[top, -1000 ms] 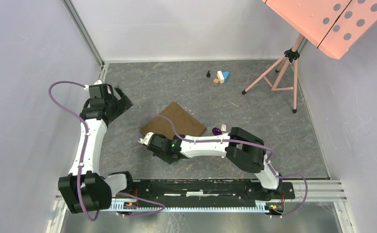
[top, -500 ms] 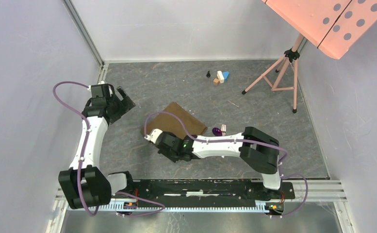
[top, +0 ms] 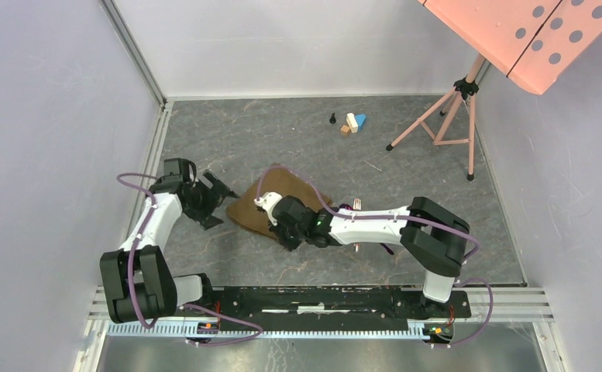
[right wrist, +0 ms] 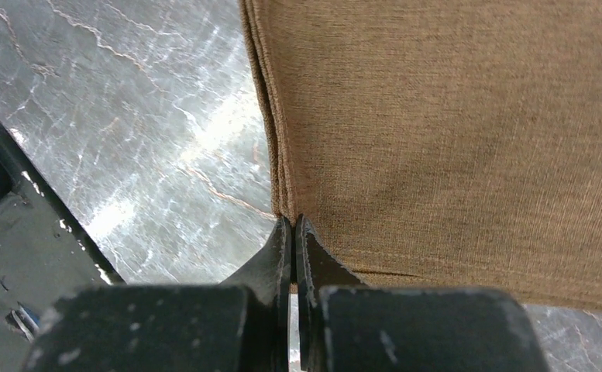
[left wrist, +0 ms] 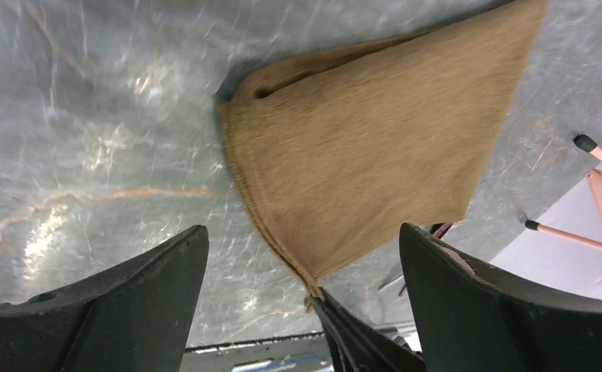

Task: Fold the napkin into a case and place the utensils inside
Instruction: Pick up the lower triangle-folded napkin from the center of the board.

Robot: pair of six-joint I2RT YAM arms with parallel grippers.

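Right pincer [right wrist: 294, 222] is clamped shut on the near corner of the napkin [top: 291, 184]. In the right wrist view the two fingertips are squeezed together right on the hem, where the stacked edges of the cloth meet. You can see a couple of layers along that left edge, so the brown cloth is folded over on itself. It's more of a wedge shape than a tidy pouch.

The napkin sits flat-ish on the grey marbled bench [top: 406, 178], about mid-bench, with the right arm reaching across its near side.

Left pincer [top: 216, 203] is wide open and holding nothing. It sits just beside the napkin's left edge, pointing at it. From its wrist cam the cloth fills the gap between the two fingers without touching them.

Utensils: mostly hidden behind the right arm. The fork's two ends and parts of a purple utensil poke out just past the napkin's right corner, on the bench and not in the cloth.

Little toy blocks [top: 352, 122] are well apart, near the back wall.
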